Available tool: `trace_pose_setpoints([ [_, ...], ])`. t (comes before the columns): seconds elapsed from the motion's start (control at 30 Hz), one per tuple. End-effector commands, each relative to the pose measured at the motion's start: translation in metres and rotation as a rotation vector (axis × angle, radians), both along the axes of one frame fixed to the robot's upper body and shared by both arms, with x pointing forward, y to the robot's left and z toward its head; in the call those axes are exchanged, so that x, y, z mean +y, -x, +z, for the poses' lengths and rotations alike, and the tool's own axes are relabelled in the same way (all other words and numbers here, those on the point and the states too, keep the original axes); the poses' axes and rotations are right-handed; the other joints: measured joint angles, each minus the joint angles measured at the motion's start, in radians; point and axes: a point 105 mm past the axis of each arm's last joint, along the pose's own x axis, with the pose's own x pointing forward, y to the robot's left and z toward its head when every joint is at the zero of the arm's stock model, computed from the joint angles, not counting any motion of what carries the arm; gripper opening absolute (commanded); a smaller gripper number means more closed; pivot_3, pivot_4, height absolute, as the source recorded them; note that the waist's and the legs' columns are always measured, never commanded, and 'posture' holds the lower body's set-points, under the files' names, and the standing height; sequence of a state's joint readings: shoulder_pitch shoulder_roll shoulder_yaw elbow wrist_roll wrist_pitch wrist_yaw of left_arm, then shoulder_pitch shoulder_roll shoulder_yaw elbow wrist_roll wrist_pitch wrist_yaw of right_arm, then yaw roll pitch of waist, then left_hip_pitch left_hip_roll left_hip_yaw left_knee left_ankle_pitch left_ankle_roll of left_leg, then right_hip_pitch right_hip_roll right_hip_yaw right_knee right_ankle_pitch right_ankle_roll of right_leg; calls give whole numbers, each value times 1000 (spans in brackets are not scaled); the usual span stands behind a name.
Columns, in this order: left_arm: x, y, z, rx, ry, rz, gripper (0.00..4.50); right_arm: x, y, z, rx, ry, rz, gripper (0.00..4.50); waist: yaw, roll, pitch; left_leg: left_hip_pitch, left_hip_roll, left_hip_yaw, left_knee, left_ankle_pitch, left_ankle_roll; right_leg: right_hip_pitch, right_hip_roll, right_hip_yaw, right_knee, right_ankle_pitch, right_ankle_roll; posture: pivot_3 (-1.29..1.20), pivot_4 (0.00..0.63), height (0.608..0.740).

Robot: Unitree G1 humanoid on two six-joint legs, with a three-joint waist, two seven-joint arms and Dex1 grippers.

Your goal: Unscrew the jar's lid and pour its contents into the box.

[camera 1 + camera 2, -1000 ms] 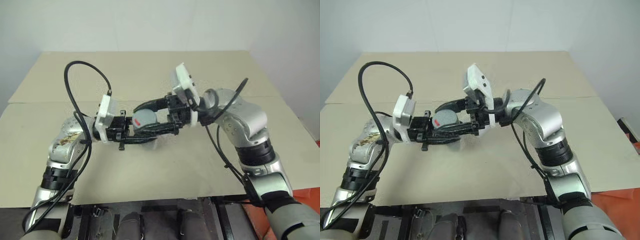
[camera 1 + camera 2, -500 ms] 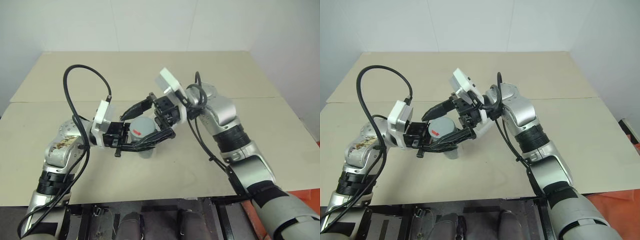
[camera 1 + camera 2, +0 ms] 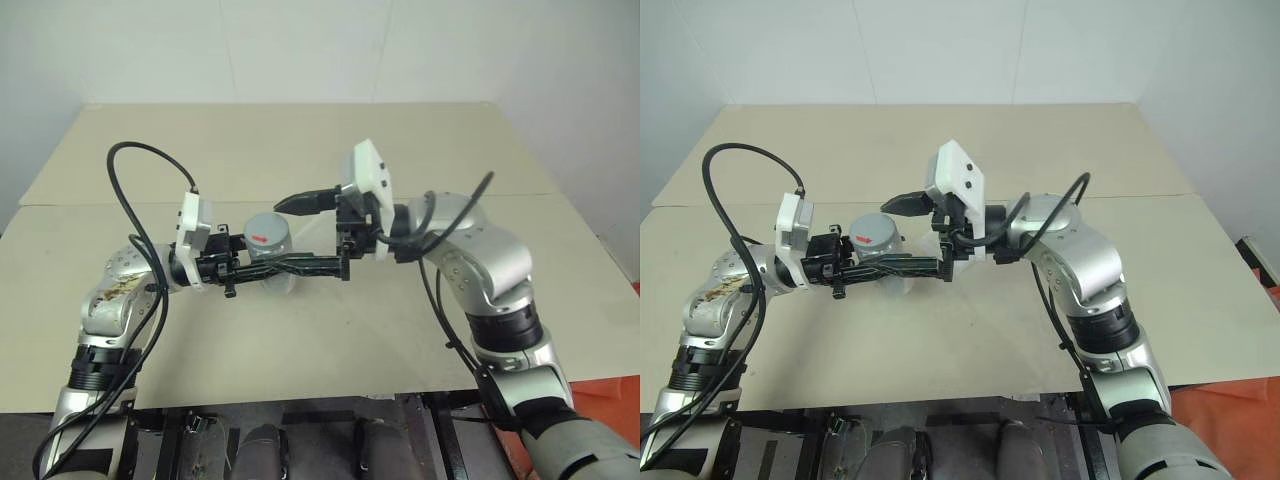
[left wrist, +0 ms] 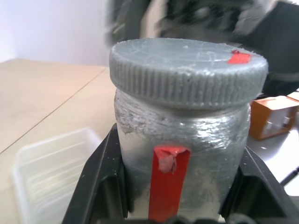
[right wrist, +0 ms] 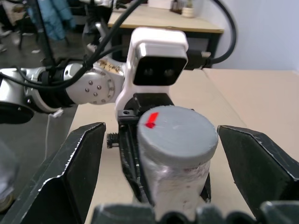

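Centre-left of the frame, above the beige surface (image 3: 420, 330), the left pincer (image 3: 300, 266) is clamped on the jar (image 4: 180, 154), its grey lid (image 3: 267, 231) still on. The right pincer (image 5: 175, 158) stands wide, fingers either side of the lid without touching. The box (image 4: 51, 163) lies just to the right of the jar.
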State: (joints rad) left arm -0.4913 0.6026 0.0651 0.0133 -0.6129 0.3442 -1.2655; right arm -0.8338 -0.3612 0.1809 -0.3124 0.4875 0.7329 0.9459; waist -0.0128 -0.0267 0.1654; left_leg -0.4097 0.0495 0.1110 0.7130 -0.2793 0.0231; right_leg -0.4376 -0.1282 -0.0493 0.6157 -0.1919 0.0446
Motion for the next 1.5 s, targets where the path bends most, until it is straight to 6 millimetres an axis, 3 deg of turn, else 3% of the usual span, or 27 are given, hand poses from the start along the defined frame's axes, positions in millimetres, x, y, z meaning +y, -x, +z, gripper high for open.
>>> trace_pose_setpoints([
  [0.03, -1, -1, 10, -53, 15, 15, 1923, -1, 9, 15, -35, -41, -34, 4445, 0, 0, 0, 0, 0, 0, 0, 0, 0, 0, 0, 0, 0, 0, 0, 0, 150, 740],
  [0.2, -6, -5, 16, -67, 40, 25, 1923, 14, 7, 20, -4, -47, -87, 4445, -1, 0, 0, 0, 0, 0, 0, 0, 0, 0, 0, 0, 0, 0, 0, 0, 150, 740],
  [0.33, -11, -6, 17, -72, 38, 23, 1923, 31, -9, 20, 2, -35, -203, 4445, -3, 0, 0, 0, 0, 0, 0, 0, 0, 0, 0, 0, 0, 0, 0, 0, 150, 740],
  [0.5, -13, -5, 19, -77, 40, 12, 1923, 33, -20, 15, 7, -16, -267, 4445, 2, 0, 0, -1, 0, 0, 0, 0, 0, 0, 0, 0, 0, 0, 0, 0, 150, 740],
  [0.9, -6, 1, 24, -86, 21, -10, 1923, 20, -32, 10, -11, -4, -323, 4445, -2, 0, 0, -1, 0, 0, 0, 0, 0, 0, 0, 0, -1, 0, 0, 0, 150, 740],
  [1.5, 12, 25, 29, -88, -7, -147, 1923, -13, -30, 18, -28, -37, -286, 4445, -1, 0, 0, -1, 0, 0, 0, 0, 1, 0, 0, 0, -1, 0, 0, 0, 150, 740],
])
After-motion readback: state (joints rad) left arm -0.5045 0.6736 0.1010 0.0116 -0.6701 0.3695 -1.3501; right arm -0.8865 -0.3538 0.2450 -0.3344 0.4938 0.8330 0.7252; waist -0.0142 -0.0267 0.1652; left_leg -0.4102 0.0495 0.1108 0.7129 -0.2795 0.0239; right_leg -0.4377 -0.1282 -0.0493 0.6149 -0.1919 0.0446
